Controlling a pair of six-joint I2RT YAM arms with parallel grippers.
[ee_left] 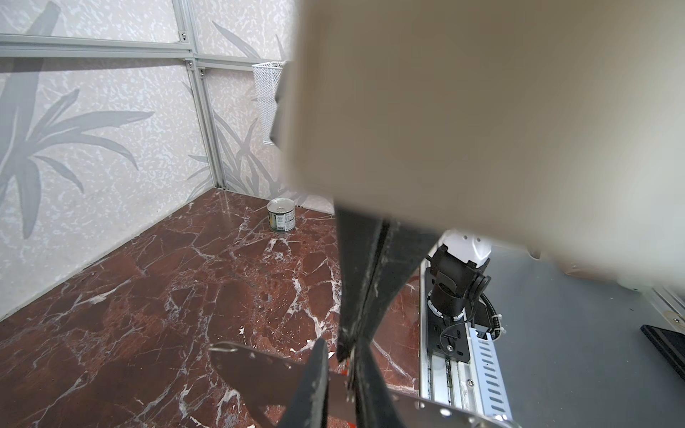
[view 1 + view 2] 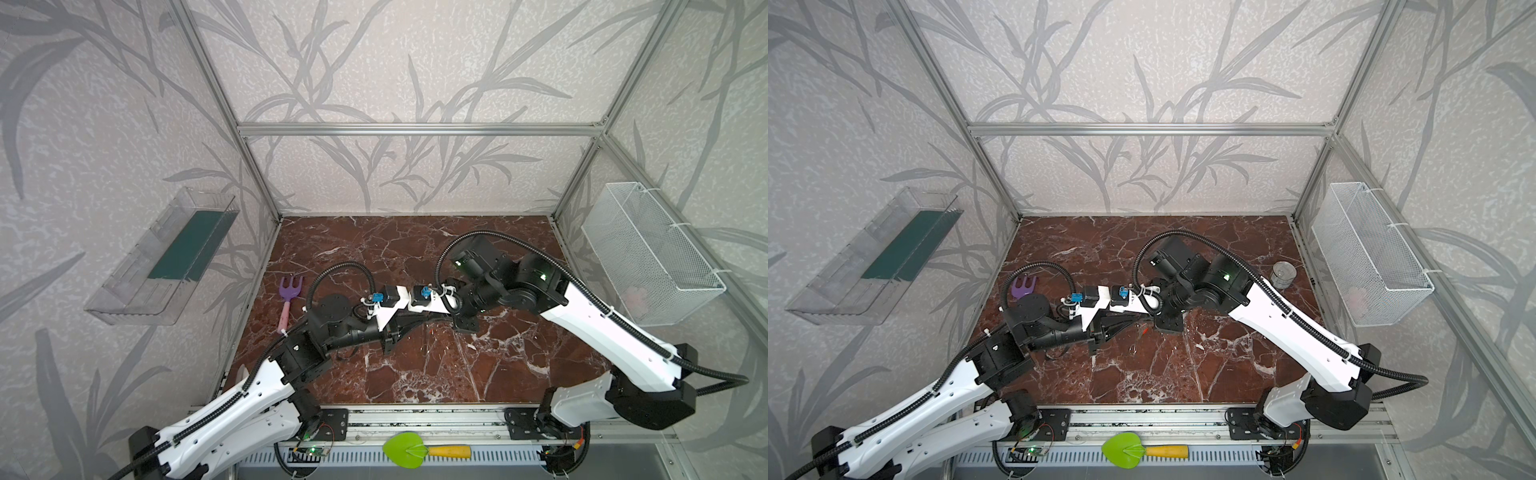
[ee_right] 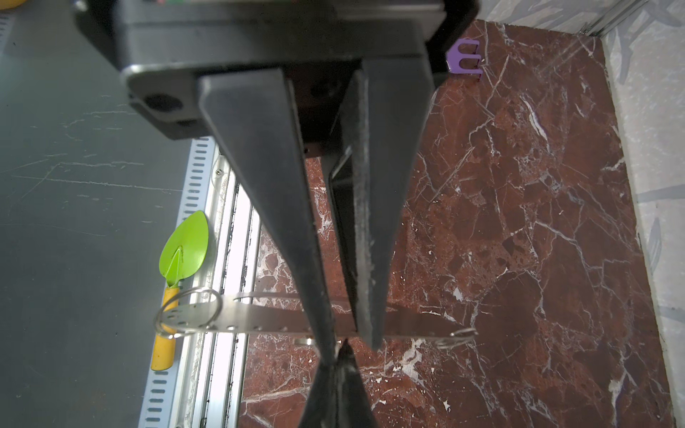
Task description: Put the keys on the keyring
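A purple toy rake (image 2: 289, 289) with a pink handle lies on the red-brown marble tabletop (image 2: 415, 374), close to its left edge. A small tin can (image 2: 1283, 275) stands upright near the right edge, toward the back. A green trowel (image 2: 405, 449) with a yellow handle lies on the slotted rail in front of the table. A clear plastic bin (image 2: 124, 291) holding a dark green pad (image 2: 187, 245) hangs on the left wall. A white wire basket (image 2: 648, 257) hangs on the right wall. Leaf-patterned wallpaper (image 2: 374, 62) sits behind an aluminium frame (image 2: 415, 129).

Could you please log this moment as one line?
step: threading | right gripper: shut on keyring | left gripper: slightly open, at keyring
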